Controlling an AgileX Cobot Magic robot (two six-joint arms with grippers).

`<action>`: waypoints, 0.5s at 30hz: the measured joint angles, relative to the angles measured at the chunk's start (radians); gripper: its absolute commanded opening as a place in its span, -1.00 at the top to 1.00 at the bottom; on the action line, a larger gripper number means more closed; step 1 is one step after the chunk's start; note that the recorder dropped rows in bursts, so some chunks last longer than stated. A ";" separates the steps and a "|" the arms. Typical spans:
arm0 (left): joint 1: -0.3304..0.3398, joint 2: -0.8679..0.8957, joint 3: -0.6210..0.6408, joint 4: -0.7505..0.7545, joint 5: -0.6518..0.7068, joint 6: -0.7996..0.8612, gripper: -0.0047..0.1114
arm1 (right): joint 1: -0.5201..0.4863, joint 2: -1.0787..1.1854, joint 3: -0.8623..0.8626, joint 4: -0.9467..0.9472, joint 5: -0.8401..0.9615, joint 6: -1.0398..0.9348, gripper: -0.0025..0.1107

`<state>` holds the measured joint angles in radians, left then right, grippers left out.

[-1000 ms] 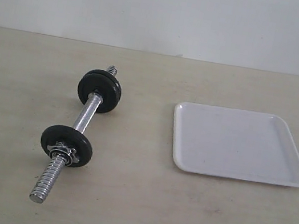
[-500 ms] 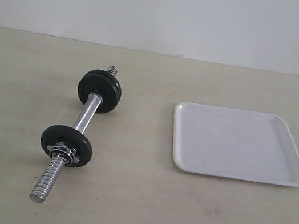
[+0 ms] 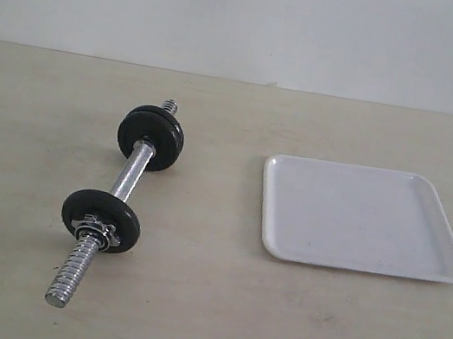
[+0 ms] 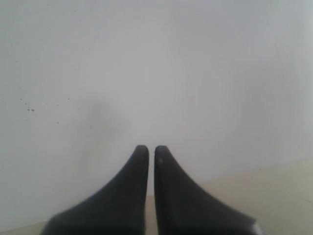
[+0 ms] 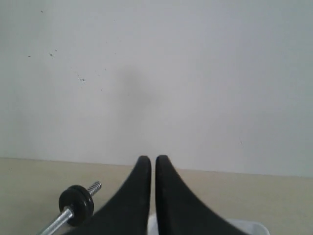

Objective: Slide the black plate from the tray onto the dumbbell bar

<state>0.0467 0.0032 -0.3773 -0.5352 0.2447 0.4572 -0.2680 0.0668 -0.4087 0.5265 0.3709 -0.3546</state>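
Left claw (image 4: 151, 149) pinched fully closed, nothing in it, only blank wall (image 4: 156, 73) ahead of it. Right claw (image 5: 153, 159) also closed tight and empty. Neither arm shows in the exterior view. Tray (image 3: 359, 215) holds no disc; a white sliver of it shows just under the right claw's tips. Dumbbell bar (image 3: 128, 177) lies on the table (image 3: 201, 314), ahead of the right claw, lower down and well apart from it. No loose disc anywhere. The black plate (image 3: 151, 137) is probably one of the thick black pair at the bar's far end, the end facing the wall, with a threaded stub poking out past it; which of the pair, cannot tell. The other disc (image 3: 101, 219) sits against the star nut (image 3: 98, 230) toward the bar's other end. Judging by that layout, the slide looks done. Handling guess: cast metal, heavy for its size, rigid, not fragile, matte so decent grip. It's thin and flat, so pinch across the rim, or rim to centre hole, and keep the hole square to the thread or it'll snag.
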 measured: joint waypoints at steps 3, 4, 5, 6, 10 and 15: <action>0.000 0.000 0.000 0.000 -0.027 0.004 0.85 | 0.000 0.022 0.053 -0.005 -0.026 0.004 0.96; 0.000 0.000 0.000 0.000 -0.038 0.006 0.85 | 0.000 0.030 0.064 -0.006 -0.029 0.004 0.96; 0.000 0.000 0.000 0.003 -0.047 0.008 0.85 | 0.000 0.043 0.077 -0.006 -0.034 0.004 0.96; 0.000 0.000 0.000 0.003 -0.054 0.010 0.85 | 0.000 0.051 0.082 -0.006 -0.037 0.004 0.96; 0.000 0.000 0.000 0.005 -0.079 0.018 0.85 | 0.000 0.089 0.096 -0.006 -0.068 0.004 0.96; 0.000 0.000 0.000 0.005 -0.085 0.026 0.85 | 0.000 0.102 0.095 -0.006 -0.187 0.011 0.96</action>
<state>0.0467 0.0032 -0.3773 -0.5303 0.1599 0.4829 -0.2680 0.1691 -0.3132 0.5200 0.1839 -0.3440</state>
